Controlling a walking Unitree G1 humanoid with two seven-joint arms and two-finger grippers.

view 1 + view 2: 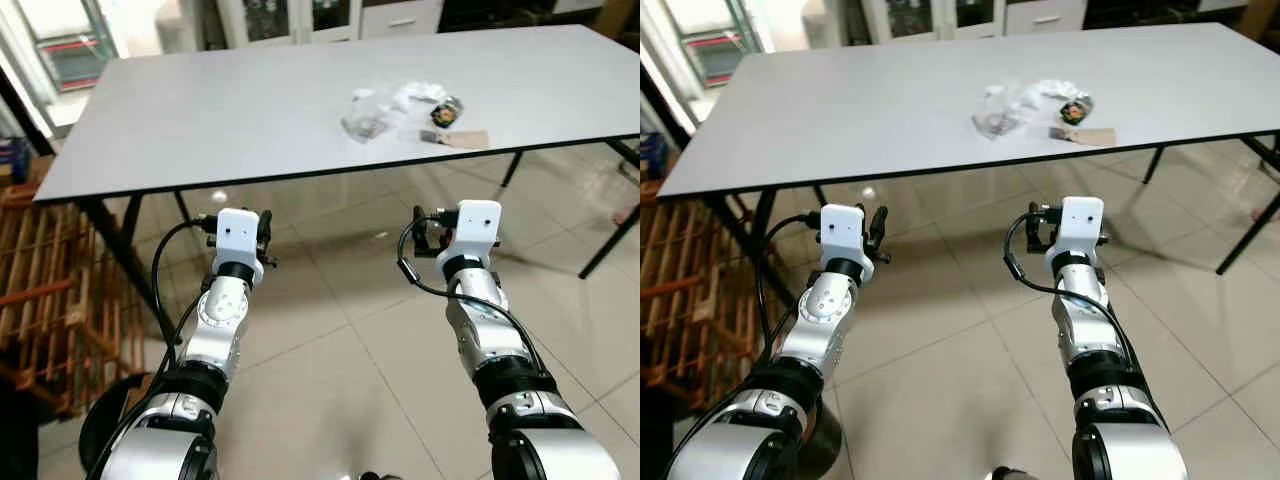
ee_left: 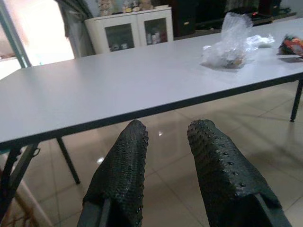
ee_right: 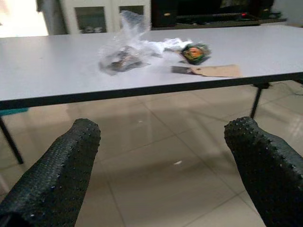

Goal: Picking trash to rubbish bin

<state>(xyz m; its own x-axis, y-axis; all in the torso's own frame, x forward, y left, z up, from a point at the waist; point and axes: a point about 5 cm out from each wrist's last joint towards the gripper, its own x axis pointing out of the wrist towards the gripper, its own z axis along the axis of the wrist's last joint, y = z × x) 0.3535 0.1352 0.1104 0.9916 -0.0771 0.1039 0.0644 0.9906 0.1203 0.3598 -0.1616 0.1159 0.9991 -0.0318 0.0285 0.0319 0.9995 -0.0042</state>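
A pile of trash lies on the grey table (image 1: 200, 110), right of its middle. It holds a crumpled clear plastic bag (image 1: 368, 120), white plastic (image 1: 415, 95), a small dark round wrapper (image 1: 447, 110) and a brown card tag (image 1: 460, 139). Both arms reach forward over the tiled floor, in front of the table's front edge. My left gripper (image 1: 263, 232) holds nothing, its fingers (image 2: 123, 175) a narrow gap apart. Wide open and empty, my right gripper (image 3: 163, 137) points at the pile from in front.
A wooden rack (image 1: 40, 290) stands on the floor at the left. Black table legs (image 1: 110, 240) slant down under both ends of the table. A dark round object (image 1: 100, 430) sits by my left arm, partly hidden. White cabinets (image 1: 330, 15) line the back wall.
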